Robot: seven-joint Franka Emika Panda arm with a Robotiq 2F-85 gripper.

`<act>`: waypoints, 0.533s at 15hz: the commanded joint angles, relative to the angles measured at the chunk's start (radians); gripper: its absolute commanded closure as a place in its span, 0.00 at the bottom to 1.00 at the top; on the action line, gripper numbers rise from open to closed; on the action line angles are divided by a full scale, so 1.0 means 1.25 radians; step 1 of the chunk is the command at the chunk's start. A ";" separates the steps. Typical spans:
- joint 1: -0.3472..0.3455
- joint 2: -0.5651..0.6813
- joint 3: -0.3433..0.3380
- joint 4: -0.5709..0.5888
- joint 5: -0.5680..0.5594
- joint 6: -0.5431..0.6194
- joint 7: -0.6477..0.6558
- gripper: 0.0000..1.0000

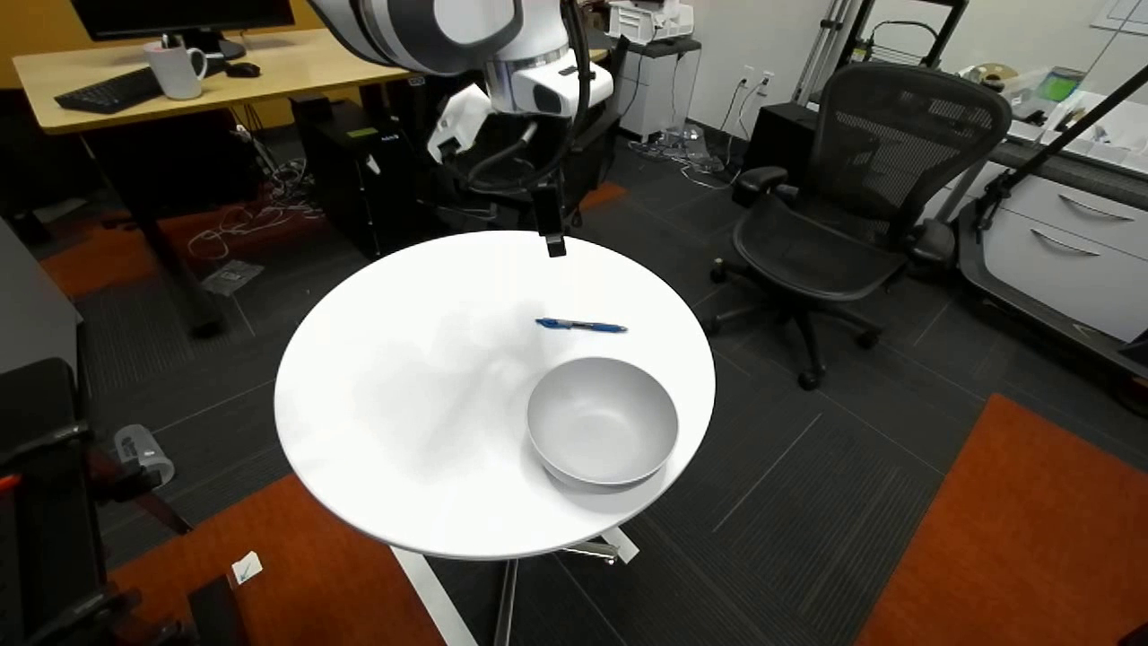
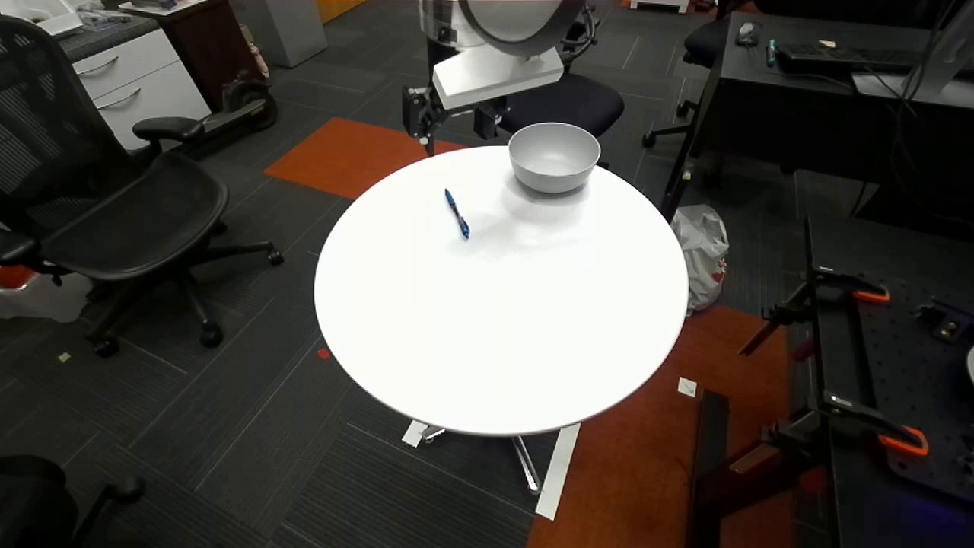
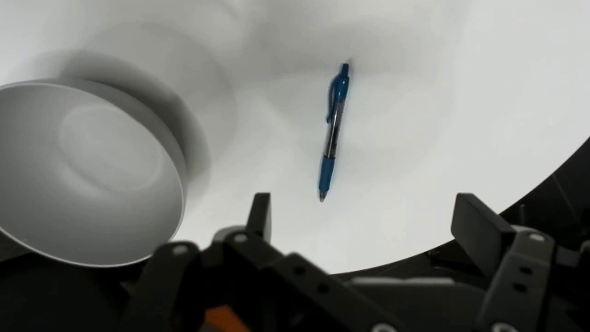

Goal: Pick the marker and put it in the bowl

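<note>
The marker is a blue pen lying flat on the round white table (image 1: 386,377), in both exterior views (image 1: 581,325) (image 2: 456,213) and the wrist view (image 3: 333,133). The light grey bowl (image 1: 603,422) stands upright beside it near the table's edge. The bowl also shows in an exterior view (image 2: 554,152) and at the left of the wrist view (image 3: 110,147), partly cut off; its visible inside is bare. My gripper (image 3: 362,203) is open and empty, fingers wide apart. It is above the table's edge (image 1: 554,229), apart from the marker, whose tip points toward the space between the fingers.
A black mesh chair (image 1: 861,179) stands beside the table. A desk (image 1: 305,63) with a mug (image 1: 175,72) is behind the arm. A black workbench with orange clamps (image 2: 898,365) is near the table on another side.
</note>
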 commanded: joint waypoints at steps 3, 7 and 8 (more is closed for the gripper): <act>0.029 0.090 -0.042 0.083 0.006 0.006 0.074 0.00; 0.027 0.087 -0.041 0.066 0.006 0.000 0.052 0.00; 0.028 0.089 -0.043 0.068 0.005 -0.001 0.052 0.00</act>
